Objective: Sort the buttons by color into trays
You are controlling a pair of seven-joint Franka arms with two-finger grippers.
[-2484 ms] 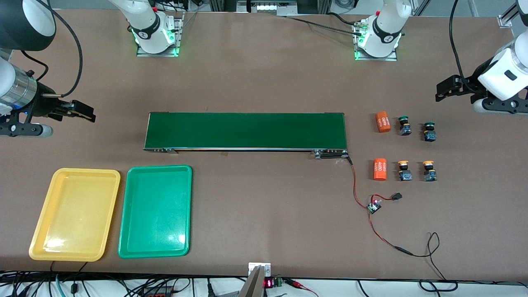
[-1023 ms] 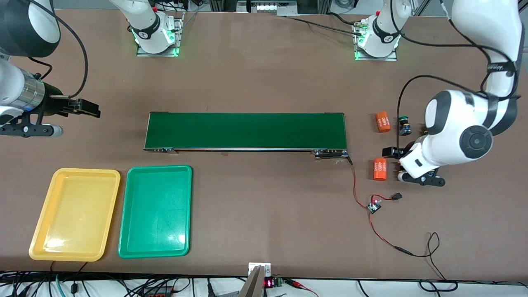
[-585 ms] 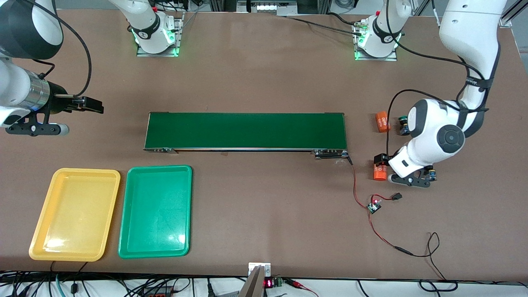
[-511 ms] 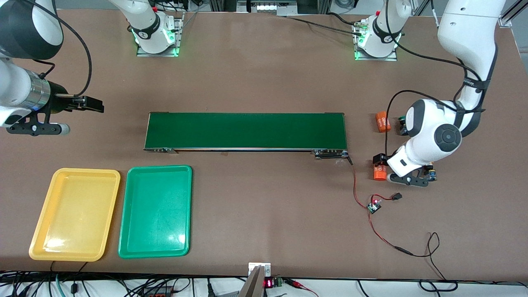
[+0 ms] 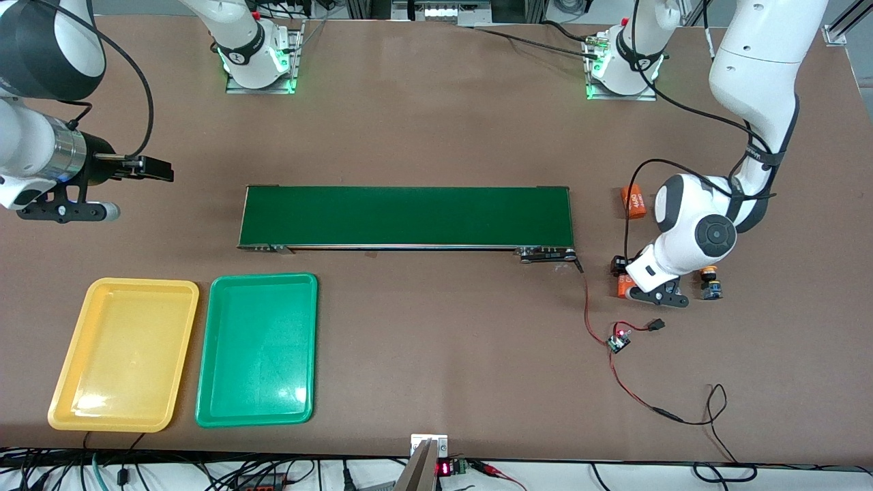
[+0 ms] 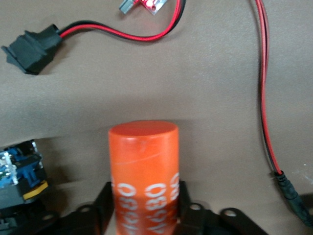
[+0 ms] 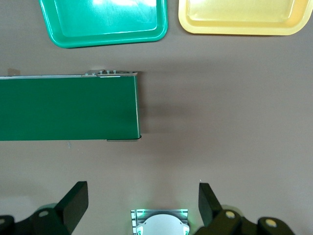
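Though the job is buttons, the left gripper (image 6: 143,208) sits low on the table with its fingers (image 6: 100,215) closing in on both sides of an orange cylinder (image 6: 143,152), not yet clamped on it as far as the left wrist view shows. One yellow button (image 6: 19,171) lies just beside that cylinder, and another (image 5: 711,283) lies near it toward the left arm's end. The green buttons are hidden under the arm. The right gripper (image 5: 153,168) waits with its fingers wide apart over bare table at the right arm's end. The yellow tray (image 5: 123,354) and green tray (image 5: 258,348) lie side by side there, both without buttons.

The buttons look light, hard and small, with smooth round caps likely to slip. The squarer black-and-blue body, taken across its flat sides, seems the safer hold. The cylinder looks stiff and smooth-walled.
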